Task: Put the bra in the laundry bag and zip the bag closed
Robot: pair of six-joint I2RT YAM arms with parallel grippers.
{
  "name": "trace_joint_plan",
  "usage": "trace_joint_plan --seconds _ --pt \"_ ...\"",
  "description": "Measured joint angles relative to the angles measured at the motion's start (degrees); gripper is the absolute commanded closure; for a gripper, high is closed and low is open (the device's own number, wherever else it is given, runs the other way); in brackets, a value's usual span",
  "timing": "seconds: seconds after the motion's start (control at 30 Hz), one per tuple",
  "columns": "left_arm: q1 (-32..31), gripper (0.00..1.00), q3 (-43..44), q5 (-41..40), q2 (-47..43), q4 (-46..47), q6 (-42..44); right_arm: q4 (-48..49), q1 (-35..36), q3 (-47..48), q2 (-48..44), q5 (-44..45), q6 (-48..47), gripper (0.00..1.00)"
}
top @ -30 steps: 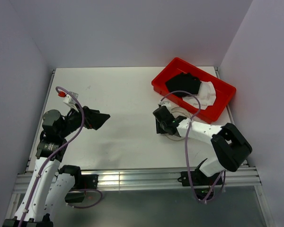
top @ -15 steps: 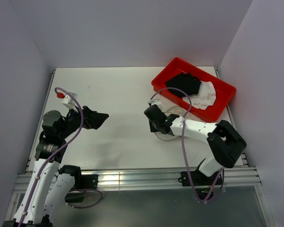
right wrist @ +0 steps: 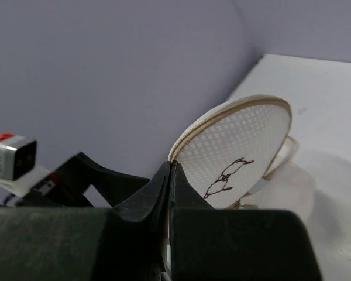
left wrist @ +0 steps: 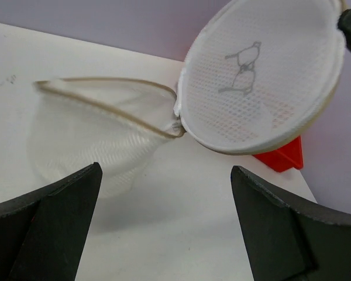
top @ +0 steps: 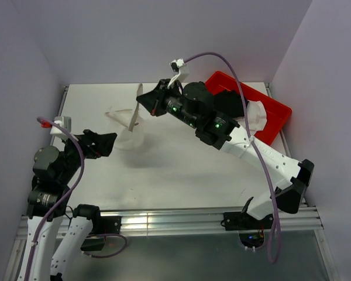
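The laundry bag [top: 128,136] is a translucent mesh cylinder held off the table at the back middle. Its round lid [top: 136,111] stands open on edge. My right gripper [top: 143,104] is shut on the lid's tan rim [right wrist: 222,114] and holds the bag up. In the left wrist view the lid [left wrist: 263,76] is upper right and the bag's open body [left wrist: 99,134] hangs to the left. My left gripper [top: 105,142] is open and empty, just left of the bag. The white bra [top: 255,117] lies in the red tray beside a black cloth [top: 228,102].
The red plastic tray [top: 281,107] sits at the back right corner of the table; its corner shows in the left wrist view [left wrist: 281,158]. Purple walls close in the back and both sides. The right arm's cable loops above the tray.
My right gripper has lifted the laundry bag from beside the tray and carried it up and left to the back middle. The bag now hangs open. My left arm has drawn back a little.
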Motion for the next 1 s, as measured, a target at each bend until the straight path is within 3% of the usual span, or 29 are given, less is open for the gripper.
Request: trace_joint_plan --seconds 0.17,0.27,0.6,0.83,1.0 --pt "-0.09 0.01 2.25 -5.75 -1.31 -3.13 -0.02 2.54 0.44 6.75 4.59 -3.45 3.32 1.0" --pt "-0.11 0.01 2.25 -8.2 -2.16 -4.61 -0.07 4.46 0.13 6.16 6.64 -4.35 4.61 1.0" --pt "-0.11 0.01 -7.61 -8.87 -0.02 -3.28 -3.61 12.9 -1.7 -15.98 13.11 -5.73 9.77 1.0" --pt "-0.11 0.01 -12.2 -10.62 3.32 -4.33 -8.98 15.34 -3.28 -19.74 13.42 -3.85 11.56 1.0" --pt "-0.96 0.24 -14.62 -11.54 4.85 -4.24 -13.9 19.71 -6.01 -24.33 10.08 -3.58 13.77 1.0"
